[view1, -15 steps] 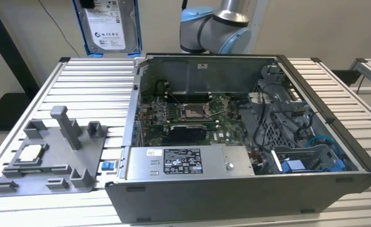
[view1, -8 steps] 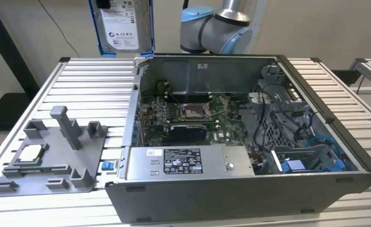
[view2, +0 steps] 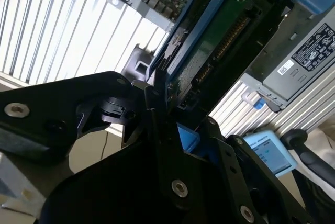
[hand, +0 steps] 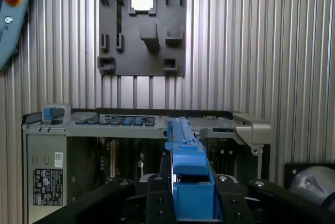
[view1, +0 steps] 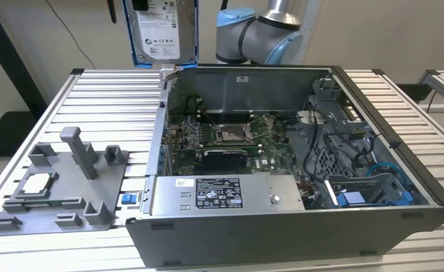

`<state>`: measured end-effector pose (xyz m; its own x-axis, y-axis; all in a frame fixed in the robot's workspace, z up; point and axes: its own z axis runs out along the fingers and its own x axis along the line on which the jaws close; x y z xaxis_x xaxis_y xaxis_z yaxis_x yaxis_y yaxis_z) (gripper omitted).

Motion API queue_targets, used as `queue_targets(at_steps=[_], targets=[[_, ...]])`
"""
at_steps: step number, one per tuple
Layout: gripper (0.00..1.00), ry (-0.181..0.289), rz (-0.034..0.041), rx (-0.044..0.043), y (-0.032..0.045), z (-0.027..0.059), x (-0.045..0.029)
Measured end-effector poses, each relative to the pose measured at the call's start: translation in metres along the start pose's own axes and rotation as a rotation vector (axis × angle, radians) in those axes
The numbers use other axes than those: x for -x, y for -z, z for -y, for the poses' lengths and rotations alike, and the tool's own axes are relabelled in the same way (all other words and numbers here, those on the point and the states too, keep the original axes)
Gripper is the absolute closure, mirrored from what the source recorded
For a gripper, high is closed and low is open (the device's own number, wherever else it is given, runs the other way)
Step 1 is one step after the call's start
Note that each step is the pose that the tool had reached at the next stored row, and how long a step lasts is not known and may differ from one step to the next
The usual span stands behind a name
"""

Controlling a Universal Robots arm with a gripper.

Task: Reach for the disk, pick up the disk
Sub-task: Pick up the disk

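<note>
The slatted metal surface carries an open computer case at centre and right of the exterior view. A grey fixture plate lies at lower left.

The disk hangs upright at the top of the exterior view, left of centre. It is lifted clear above the left wall of the case, label facing the camera, with its blue bracket along the edges. In the first wrist view the disk appears edge-on, extending from between the black arms of the claw. In the second wrist view the claw is clamped on the disk's upper end, board side showing. The pick-up appears done and the disk is carried.

Step in hand, as judged: hold the grip firm and the disk vertical. The clamp sits at one end only, so the free end could swing.

Edges and room:
- The left wall of the case lies directly below the disk. Its rim is the nearest edge.
- The power-supply box stands along the front of the case, at lower centre.
- The fixture plate has upright posts, and a small square chip rests on it.
- Open slats lie between plate and case.
</note>
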<state>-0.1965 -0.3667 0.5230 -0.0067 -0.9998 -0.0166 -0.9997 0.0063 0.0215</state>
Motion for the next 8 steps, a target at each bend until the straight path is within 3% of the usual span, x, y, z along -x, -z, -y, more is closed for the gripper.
queue_targets(at_steps=[8], targets=[[1.0, 0.0, 0.0, 0.0038, 0.0007, 0.0322, 0.0002]])
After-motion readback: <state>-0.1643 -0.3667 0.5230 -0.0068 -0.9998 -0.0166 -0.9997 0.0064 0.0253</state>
